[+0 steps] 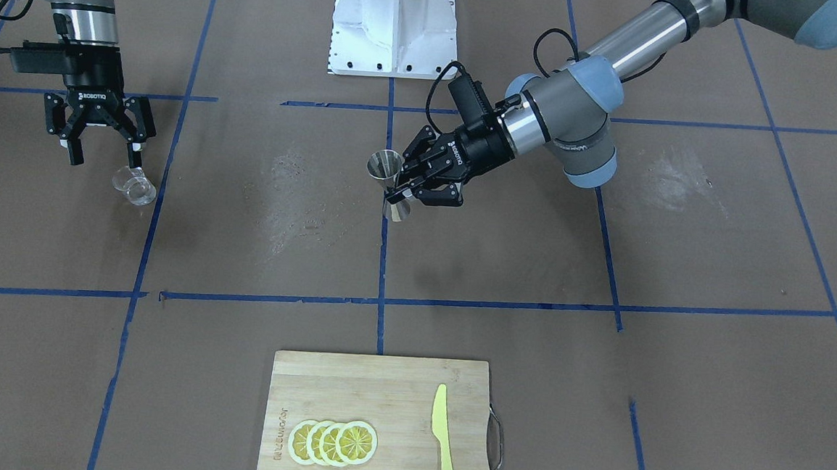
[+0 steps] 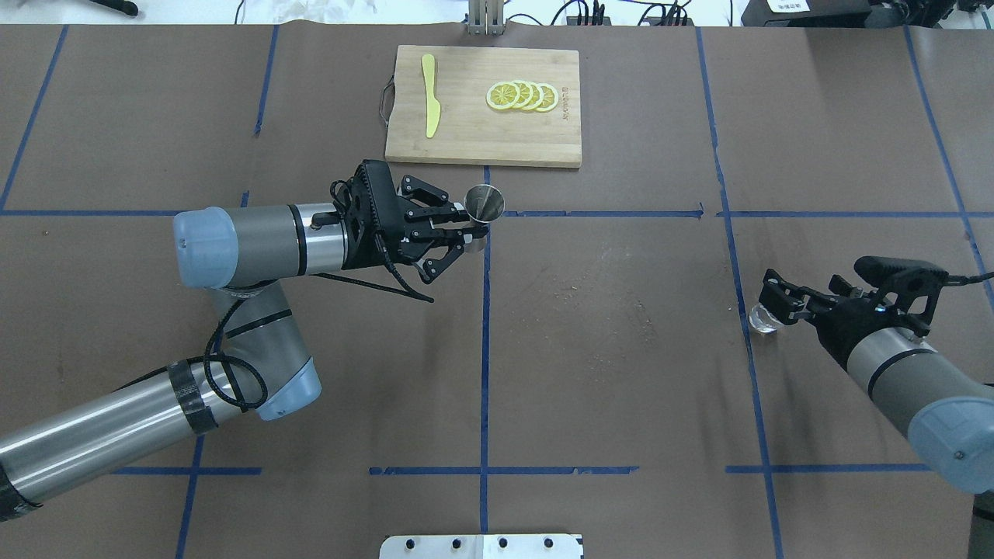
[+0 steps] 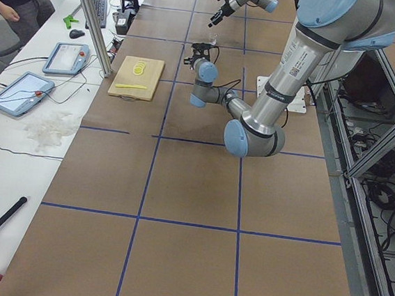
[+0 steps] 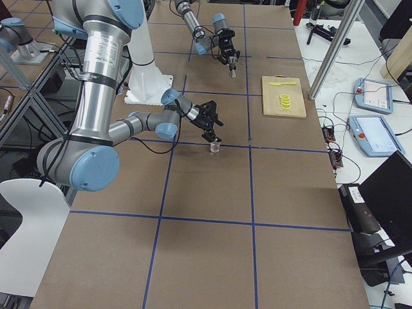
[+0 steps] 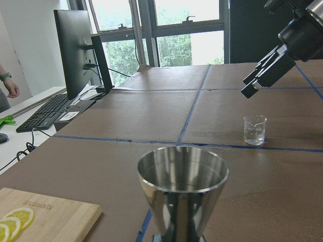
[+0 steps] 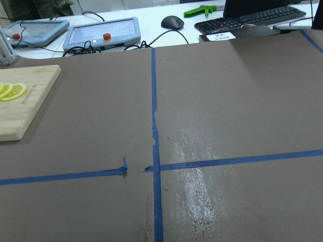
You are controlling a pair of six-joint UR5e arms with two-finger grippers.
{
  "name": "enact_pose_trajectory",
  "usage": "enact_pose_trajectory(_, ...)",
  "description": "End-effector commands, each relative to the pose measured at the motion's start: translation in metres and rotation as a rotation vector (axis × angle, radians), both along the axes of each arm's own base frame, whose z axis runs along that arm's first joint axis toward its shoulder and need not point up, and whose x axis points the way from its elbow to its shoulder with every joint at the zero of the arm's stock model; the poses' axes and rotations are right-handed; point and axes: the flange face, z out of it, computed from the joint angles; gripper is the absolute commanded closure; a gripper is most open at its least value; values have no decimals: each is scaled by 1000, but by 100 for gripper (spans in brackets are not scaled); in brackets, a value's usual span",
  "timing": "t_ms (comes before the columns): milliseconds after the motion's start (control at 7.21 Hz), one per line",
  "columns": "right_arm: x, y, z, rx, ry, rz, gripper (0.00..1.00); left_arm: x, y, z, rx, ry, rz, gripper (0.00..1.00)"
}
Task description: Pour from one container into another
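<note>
brown paper crossed with blue tape covers the table (image 1: 679,244). at the operators' edge the frame cuts off a wooden cutting board (image 1: 380,385). the left gripper (image 1: 401,184) is clamped on the waist of the jigger (image 1: 385,166), held upright near the middle; its fingers half hide the lower cone, but the base is clear of the paper. the right gripper (image 1: 105,156) hangs spread just above the glass cup (image 1: 133,187), which stands apart from it on the table, contents hard to make out.

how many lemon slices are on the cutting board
4. The lemon slices overlap in one short row near one end of the cutting board, apart from the yellow knife. Each partly covers the next, so a thin one underneath could be hidden.
</note>
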Motion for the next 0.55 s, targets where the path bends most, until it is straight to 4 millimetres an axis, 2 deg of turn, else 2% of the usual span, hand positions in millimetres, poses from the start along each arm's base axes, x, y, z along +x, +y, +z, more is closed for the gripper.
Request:
enact_pose_trajectory(0, -25, 22, 21, 99, 59, 75, 0, 0, 0, 0, -1, 0, 0, 100)
enact_pose_trajectory(416, -41, 38, 42, 173, 81, 150, 0, 0, 0, 1, -2, -1, -2, 100)
